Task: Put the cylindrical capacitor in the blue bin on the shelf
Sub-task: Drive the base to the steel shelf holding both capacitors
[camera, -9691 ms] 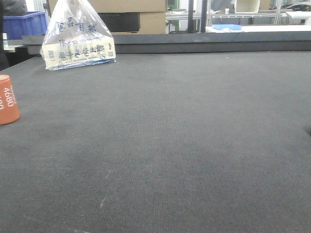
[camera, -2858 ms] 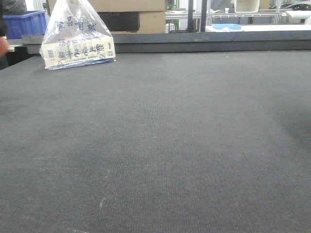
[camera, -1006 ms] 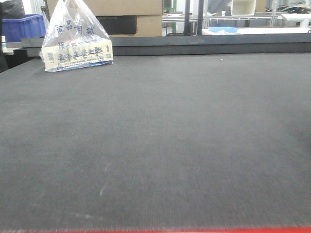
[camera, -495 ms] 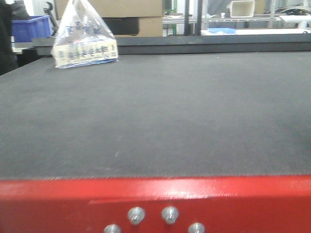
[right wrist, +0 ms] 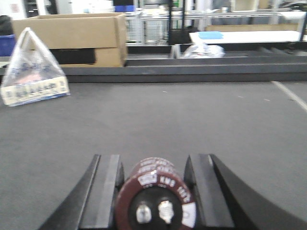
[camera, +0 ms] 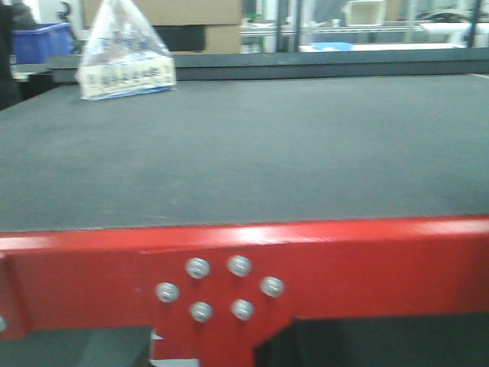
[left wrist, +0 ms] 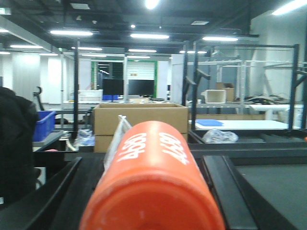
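The cylindrical capacitor (left wrist: 152, 182), orange-red with white "4680" print, lies lengthwise between the dark fingers (left wrist: 53, 196) of my left gripper (left wrist: 144, 160), which is shut on it and held up in the air. My right gripper (right wrist: 153, 158) is shut on a dark maroon cylinder (right wrist: 154, 196) with two metal terminals on its end, low over the dark table top (right wrist: 192, 115). A blue bin (camera: 34, 42) shows far back on the left, and again as a blue bin (left wrist: 44, 125) in the left wrist view. The shelf is out of view. Neither gripper shows in the front view.
The table's red frame (camera: 344, 260) with bolts fills the bottom of the front view. A printed plastic bag (camera: 122, 53) stands at the table's far left, with a cardboard box (right wrist: 72, 38) behind it. Dark rails and metal racks (left wrist: 240, 86) stand further back.
The orange capacitor left the table's left edge between 9.7 and 2.9 s ago. In the last second the front view has pulled back, and the red table frame has risen into it.
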Robot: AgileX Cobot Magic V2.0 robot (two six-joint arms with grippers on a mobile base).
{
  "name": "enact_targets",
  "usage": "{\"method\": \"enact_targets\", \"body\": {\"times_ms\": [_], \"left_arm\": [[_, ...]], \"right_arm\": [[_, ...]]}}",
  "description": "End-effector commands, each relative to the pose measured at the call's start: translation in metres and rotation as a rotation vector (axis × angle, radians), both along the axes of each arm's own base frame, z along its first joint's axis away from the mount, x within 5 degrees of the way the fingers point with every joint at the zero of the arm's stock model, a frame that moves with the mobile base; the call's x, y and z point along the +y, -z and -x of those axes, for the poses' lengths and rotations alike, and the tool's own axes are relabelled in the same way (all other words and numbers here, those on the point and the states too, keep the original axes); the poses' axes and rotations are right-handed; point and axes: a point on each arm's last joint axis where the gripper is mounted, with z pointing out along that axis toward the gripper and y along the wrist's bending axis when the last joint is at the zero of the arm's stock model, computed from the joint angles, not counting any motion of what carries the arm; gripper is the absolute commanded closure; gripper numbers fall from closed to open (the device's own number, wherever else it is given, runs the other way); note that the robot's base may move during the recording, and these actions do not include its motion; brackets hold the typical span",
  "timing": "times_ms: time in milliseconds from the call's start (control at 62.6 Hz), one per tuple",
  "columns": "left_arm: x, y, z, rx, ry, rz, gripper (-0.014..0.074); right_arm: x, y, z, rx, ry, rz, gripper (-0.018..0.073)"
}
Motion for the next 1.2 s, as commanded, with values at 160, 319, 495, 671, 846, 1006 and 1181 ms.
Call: {"method": "enact_targets", "body": {"times_ms": [160,319,495,671,846,1006,1181], "left_arm": [[-0.0006,-0.0032,0.0024,-0.034,0.009,-0.001,0.0708],[-0.0006,-0.0032,0.0024,-0.034,0.009,-0.001,0.0708],[-0.0006,-0.0032,0.0024,-0.034,0.009,-0.001,0.0708],[-0.0006,-0.0032,0.0024,-0.034,0.009,-0.001,0.0708],[-0.0006,-0.0032,0.0024,-0.034,0.009,-0.001,0.0708],[-0.0006,-0.0032,0.0024,-0.034,0.009,-0.001,0.0708],[-0.0006,-0.0032,0.0024,-0.034,0.009,-0.001,0.0708]], "right_arm": [[-0.0009,-0.0034,0.0006,-0.036,0.008,0.002,0.0727],[-0.0009,-0.0034,0.0006,-0.036,0.008,0.002,0.0727],[-0.0009,-0.0034,0.0006,-0.036,0.008,0.002,0.0727],[-0.0009,-0.0034,0.0006,-0.036,0.008,0.002,0.0727],[-0.0009,-0.0034,0.0006,-0.036,0.008,0.002,0.0727],[-0.0009,-0.0034,0.0006,-0.036,0.008,0.002,0.0727],[-0.0009,-0.0034,0.0006,-0.036,0.008,0.002,0.0727]]}}
